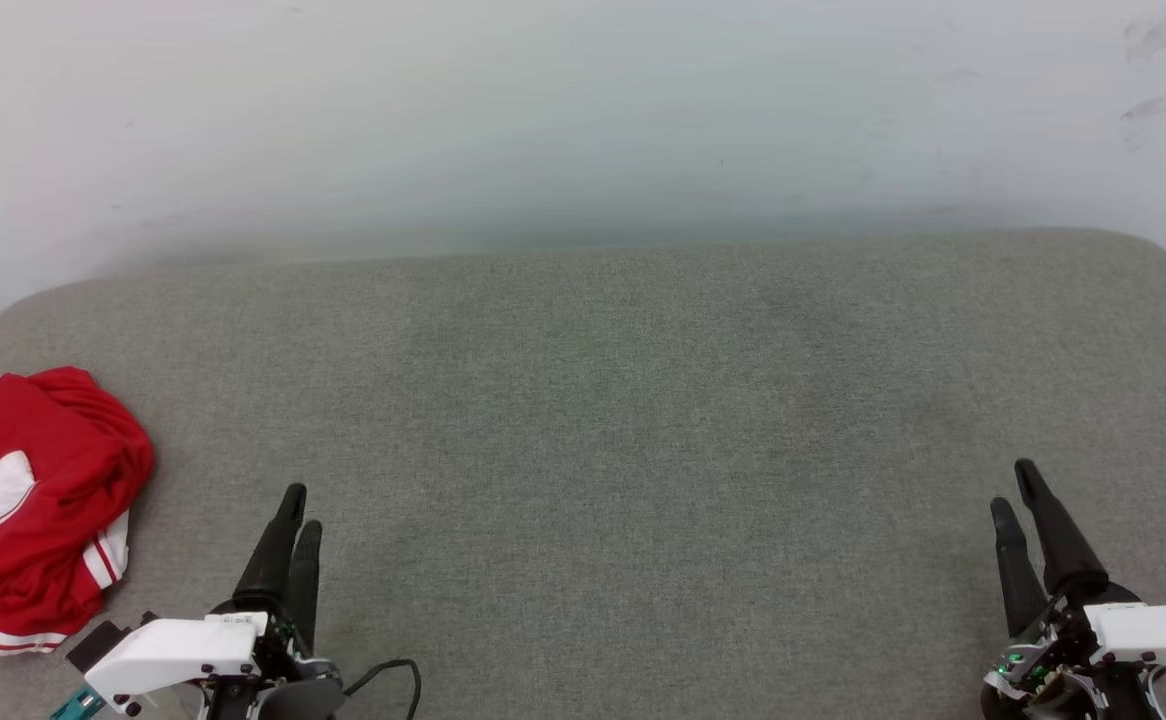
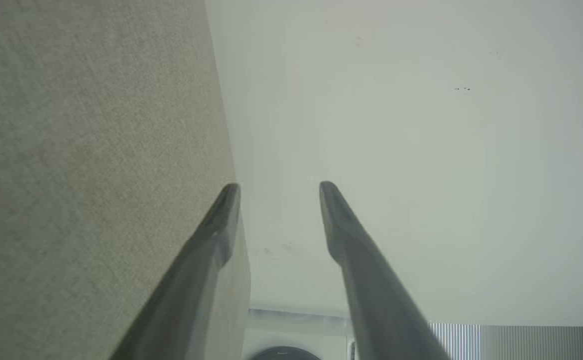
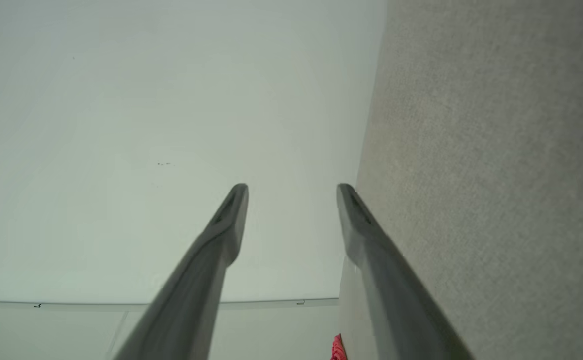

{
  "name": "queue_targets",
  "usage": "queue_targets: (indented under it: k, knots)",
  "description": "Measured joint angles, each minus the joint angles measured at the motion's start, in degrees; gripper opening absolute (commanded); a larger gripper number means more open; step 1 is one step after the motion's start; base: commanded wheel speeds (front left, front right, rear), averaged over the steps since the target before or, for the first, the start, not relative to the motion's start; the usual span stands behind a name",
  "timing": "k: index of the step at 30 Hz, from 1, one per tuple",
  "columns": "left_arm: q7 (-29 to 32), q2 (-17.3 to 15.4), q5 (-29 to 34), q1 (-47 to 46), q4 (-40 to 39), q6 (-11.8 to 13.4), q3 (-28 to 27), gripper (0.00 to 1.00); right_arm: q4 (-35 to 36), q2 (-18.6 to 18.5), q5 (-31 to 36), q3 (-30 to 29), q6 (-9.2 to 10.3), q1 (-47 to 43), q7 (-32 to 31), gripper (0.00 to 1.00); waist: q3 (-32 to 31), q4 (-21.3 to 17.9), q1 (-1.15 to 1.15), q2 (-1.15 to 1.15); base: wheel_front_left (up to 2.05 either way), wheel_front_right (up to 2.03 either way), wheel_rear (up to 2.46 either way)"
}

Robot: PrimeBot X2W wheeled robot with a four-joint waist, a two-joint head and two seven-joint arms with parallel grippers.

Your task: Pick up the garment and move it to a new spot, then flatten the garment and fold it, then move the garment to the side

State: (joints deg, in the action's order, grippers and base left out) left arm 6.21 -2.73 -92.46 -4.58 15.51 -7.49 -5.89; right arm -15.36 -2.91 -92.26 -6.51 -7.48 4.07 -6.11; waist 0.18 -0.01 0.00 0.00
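The garment (image 1: 28, 500) is a bright red heap with white panels and striped trim, lying crumpled at the left edge of the grey padded surface (image 1: 623, 400). A sliver of red garment (image 3: 338, 349) also peeks in at the bottom of the right wrist view. My left gripper (image 1: 300, 510) rests at the lower left, just right of the garment and apart from it, open and empty (image 2: 279, 187). My right gripper (image 1: 1013, 485) sits at the lower right, far from the garment, open with nothing between its fingers (image 3: 291, 189).
The grey surface stretches wide between the two grippers. A pale wall (image 1: 543, 120) rises right behind its far edge. A dark cable (image 1: 388, 675) loops beside the left wrist. The surface's rounded corners fall away at far left and far right.
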Motion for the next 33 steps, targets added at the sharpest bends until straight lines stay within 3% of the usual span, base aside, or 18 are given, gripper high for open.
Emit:
queue_targets:
  k: [13,19,33]
  knots:
    - [-4.2,0.0,-1.3,0.0,-5.9,0.0,4.8,1.00,5.6,0.0,1.0,1.2,0.00,-1.5,4.0,1.00,0.2,0.0,0.00,0.00,0.00,0.00,0.00]
    - [-5.7,0.0,2.1,0.0,-7.2,0.0,6.8,1.00,7.4,-0.4,3.6,1.7,0.00,-2.0,5.5,1.00,0.2,0.1,0.00,0.00,0.00,0.00,0.00]
    - [-8.8,0.0,20.9,0.2,-9.3,0.0,6.1,1.00,9.3,-1.4,25.9,2.1,0.00,-3.0,8.6,1.00,0.1,0.3,0.00,0.00,0.00,0.00,0.00]
